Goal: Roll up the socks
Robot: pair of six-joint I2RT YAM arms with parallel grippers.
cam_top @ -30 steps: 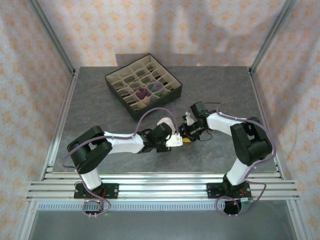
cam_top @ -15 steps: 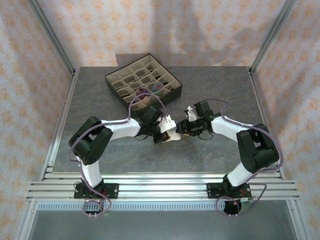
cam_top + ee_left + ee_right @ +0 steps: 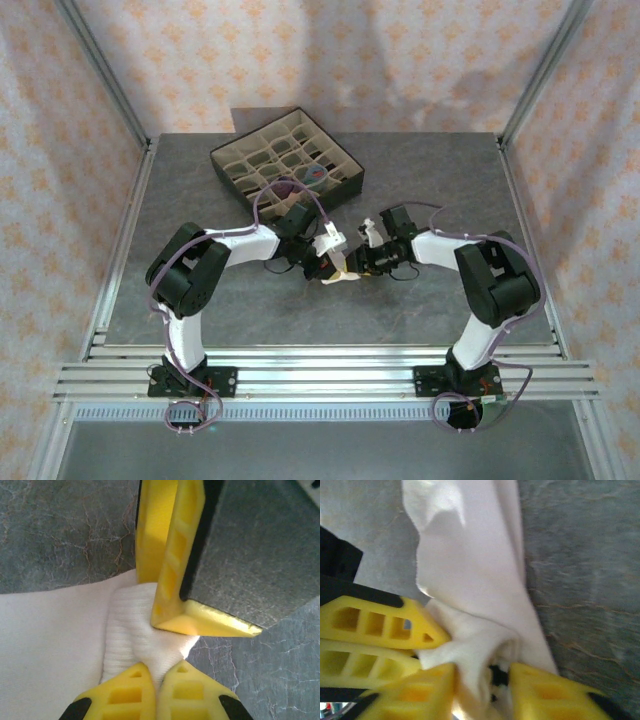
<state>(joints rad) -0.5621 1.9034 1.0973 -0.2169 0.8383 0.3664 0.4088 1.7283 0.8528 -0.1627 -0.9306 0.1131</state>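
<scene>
Where my two hands meet just in front of the box (image 3: 238, 197), one white sock (image 3: 55, 645) lies bunched on the surface (image 3: 180, 190). My left hand (image 3: 157, 677) is closed tight, its two tips pinching a ribbed fold of that sock. My right hand (image 3: 482, 690) faces the same fold from the other side. Its fingers (image 3: 415, 690) stand partly apart with white cloth bunched between them, and I cannot tell whether they truly grip it. In my left wrist view, one of those fingers rests on the ribbing right beside my left tips. Inside the box, a compartment towards its right corner holds one blue sock (image 3: 316, 177), rolled up.
</scene>
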